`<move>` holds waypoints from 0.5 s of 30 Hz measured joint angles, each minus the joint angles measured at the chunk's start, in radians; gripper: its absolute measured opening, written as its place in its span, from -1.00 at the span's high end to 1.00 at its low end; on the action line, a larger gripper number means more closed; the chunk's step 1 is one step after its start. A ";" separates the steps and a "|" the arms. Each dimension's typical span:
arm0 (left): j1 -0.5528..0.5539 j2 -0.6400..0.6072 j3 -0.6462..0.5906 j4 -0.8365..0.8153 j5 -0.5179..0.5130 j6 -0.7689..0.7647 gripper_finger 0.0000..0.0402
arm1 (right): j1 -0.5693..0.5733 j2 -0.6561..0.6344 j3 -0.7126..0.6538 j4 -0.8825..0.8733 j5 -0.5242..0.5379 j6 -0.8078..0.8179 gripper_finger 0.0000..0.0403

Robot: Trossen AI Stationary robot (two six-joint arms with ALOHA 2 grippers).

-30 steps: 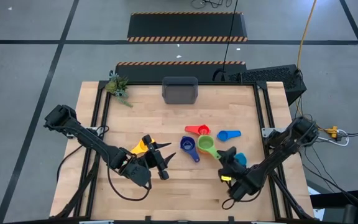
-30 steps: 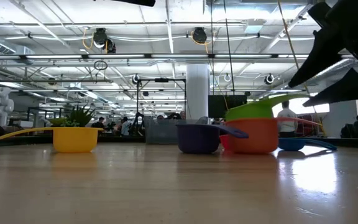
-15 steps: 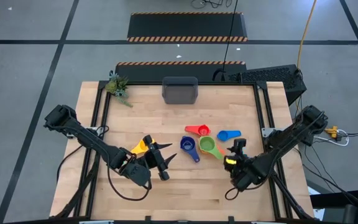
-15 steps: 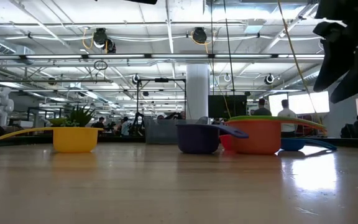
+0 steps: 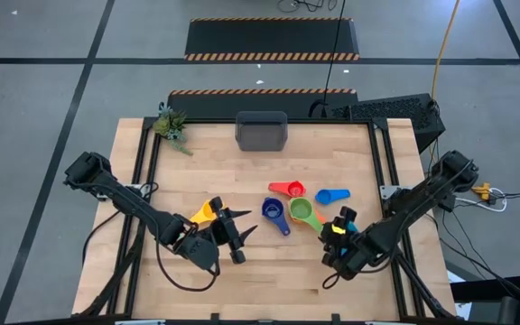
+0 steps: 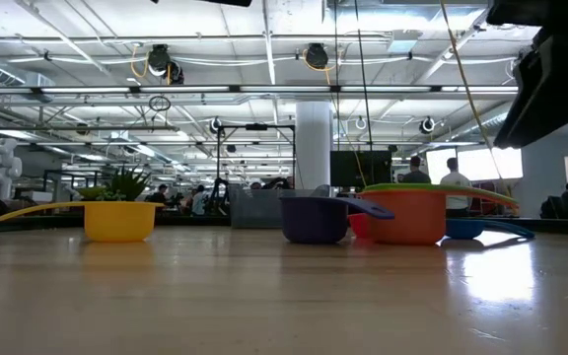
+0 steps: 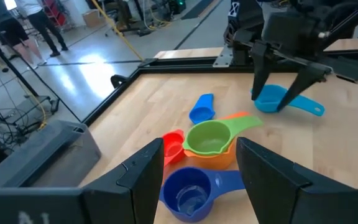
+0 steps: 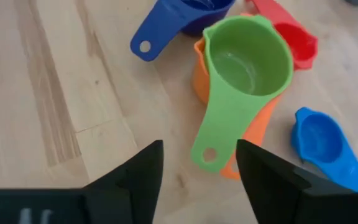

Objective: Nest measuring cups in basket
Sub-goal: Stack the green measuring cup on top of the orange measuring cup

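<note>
The green cup [image 8: 247, 62] sits nested in the orange cup [image 8: 199, 81], their handles lying one over the other. My right gripper [image 8: 199, 149] hovers open above the green handle's free end, touching nothing. Around them rest the dark blue cup [image 5: 273, 210], the red cup [image 5: 287, 190] and the blue cup [image 5: 332, 195]. The cyan cup [image 7: 272, 99] stands on the table behind my right gripper [image 7: 277, 81]. My left gripper [image 5: 239, 233] waits open beside the yellow cup [image 5: 204, 214]. The dark grey basket [image 5: 261, 131] stands at the far edge.
A small green plant [image 5: 171, 125] lies at the far left corner. A black metal frame [image 5: 382, 171] borders the tabletop. Bare wood lies between the cups and the basket, and along the near edge. People stand in the room beyond the table.
The green cup was tipped up over the orange cup with its handle raised; now it sits level inside it. My right gripper has shifted a little sideways, at about the same height.
</note>
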 joint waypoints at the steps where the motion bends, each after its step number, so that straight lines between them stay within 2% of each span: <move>1: 0.001 0.000 0.000 0.000 0.000 0.000 -0.01 | -0.002 0.001 0.000 -0.003 -0.002 0.006 -0.05; 7: 0.011 0.000 0.000 0.000 0.011 -0.008 -0.01 | -0.080 0.000 0.000 -0.023 -0.008 0.072 -0.52; 11: 0.014 0.000 0.000 0.000 0.019 -0.012 -0.01 | -0.178 0.008 0.000 -0.014 -0.124 0.065 -0.78; 15: 0.014 0.000 0.000 0.000 0.019 -0.013 -0.01 | -0.264 0.006 0.000 -0.001 -0.204 0.008 -0.88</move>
